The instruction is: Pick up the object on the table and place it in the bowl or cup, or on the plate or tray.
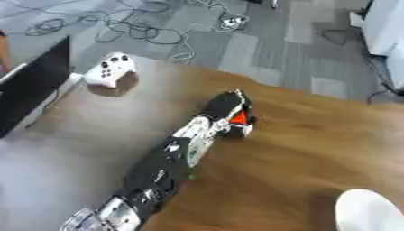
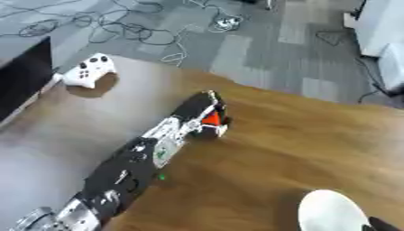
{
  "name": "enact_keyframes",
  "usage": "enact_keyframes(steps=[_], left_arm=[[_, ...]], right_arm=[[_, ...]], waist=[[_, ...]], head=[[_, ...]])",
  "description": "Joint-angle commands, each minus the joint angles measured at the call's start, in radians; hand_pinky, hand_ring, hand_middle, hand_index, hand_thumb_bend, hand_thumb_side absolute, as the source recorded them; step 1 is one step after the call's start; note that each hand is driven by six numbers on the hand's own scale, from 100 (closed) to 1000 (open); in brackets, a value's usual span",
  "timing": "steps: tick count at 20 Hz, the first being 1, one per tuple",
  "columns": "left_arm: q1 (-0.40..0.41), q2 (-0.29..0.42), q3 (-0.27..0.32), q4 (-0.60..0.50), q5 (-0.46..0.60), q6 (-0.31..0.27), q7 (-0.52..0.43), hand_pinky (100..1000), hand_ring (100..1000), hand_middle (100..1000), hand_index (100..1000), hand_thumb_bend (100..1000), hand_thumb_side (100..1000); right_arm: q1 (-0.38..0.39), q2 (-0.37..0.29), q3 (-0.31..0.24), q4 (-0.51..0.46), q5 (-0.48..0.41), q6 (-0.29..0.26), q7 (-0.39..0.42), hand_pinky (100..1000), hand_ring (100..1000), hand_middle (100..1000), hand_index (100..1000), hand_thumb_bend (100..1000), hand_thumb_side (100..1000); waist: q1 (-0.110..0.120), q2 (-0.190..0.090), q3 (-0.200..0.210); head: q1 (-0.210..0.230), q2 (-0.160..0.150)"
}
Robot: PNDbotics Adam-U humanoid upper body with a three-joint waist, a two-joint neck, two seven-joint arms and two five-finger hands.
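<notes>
Fingers of the black-and-silver left hand [image 1: 229, 108] curl round a small red-and-white object [image 1: 239, 121] at mid-table in the left eye view, while the right eye view puts the round white plate [image 2: 333, 212] well off toward the lower right.

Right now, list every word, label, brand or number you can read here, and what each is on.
None can be read.
White game controller: dark button marks only, too blurred to read.
Red and white object at the left hand: no lettering visible.
White dish: plain.
</notes>
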Motion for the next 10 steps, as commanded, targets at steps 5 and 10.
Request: enact_keyframes(steps=[5, 10], left_arm=[[-0.02, 0.016, -0.061, -0.112, -0.034, -0.046, -0.077, 100, 100, 100, 118, 403, 100], [-0.043, 0.015, -0.119, -0.286, -0.01, -0.031, -0.178, 100, 100, 100, 120, 368, 100]], right_arm=[[0.0, 0.0, -0.003, -0.015, -0.006, 0.0, 0.006, 932, 958, 946, 929, 100, 857], [0.017, -0.012, -0.008, -0.009, -0.004, -0.002, 0.004, 932, 958, 946, 929, 100, 851]], waist=[[0.005, -0.025, 0.003], [0.01, -0.048, 0.013]], head=[[0.01, -0.014], [0.006, -0.005]])
